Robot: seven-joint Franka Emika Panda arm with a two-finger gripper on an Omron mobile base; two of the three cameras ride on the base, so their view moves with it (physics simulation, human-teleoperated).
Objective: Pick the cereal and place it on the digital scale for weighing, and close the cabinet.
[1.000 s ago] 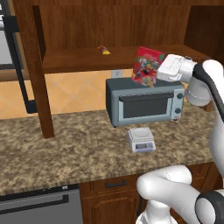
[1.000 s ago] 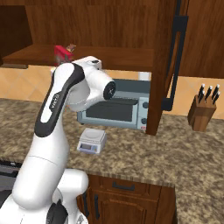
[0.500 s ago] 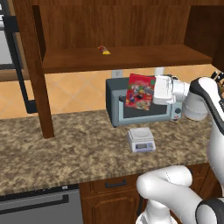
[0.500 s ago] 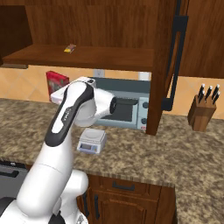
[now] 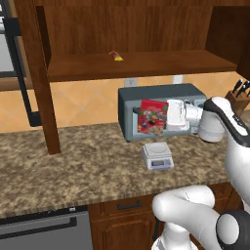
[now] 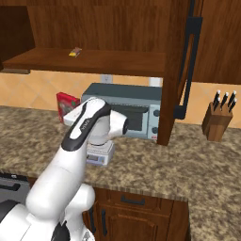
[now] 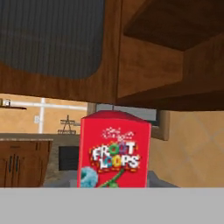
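Note:
The cereal [image 5: 152, 116] is a flat red box with a colourful front. It hangs upright in front of the toaster oven, with my gripper [image 5: 167, 117] shut on its right edge. In the hand view the cereal [image 7: 113, 151] stands close before the camera, and the right base view shows a strip of the cereal [image 6: 67, 104] left of my arm. The digital scale [image 5: 157, 156] sits bare on the counter just below the box. My arm partly covers the digital scale [image 6: 100, 154] in the right base view. The cabinet [image 5: 132, 29] stands open, both doors swung out.
A grey-blue toaster oven [image 5: 161, 95] sits against the wall behind the box. A tiny red-yellow item [image 5: 116, 56] lies on the cabinet shelf. The open cabinet doors [image 5: 36, 73] [image 6: 178, 70] hang down over the counter. A knife block [image 6: 219, 120] stands to the right.
My arm has carried the cereal down and left from shelf height to in front of the toaster oven, just above the scale. The grip has held.

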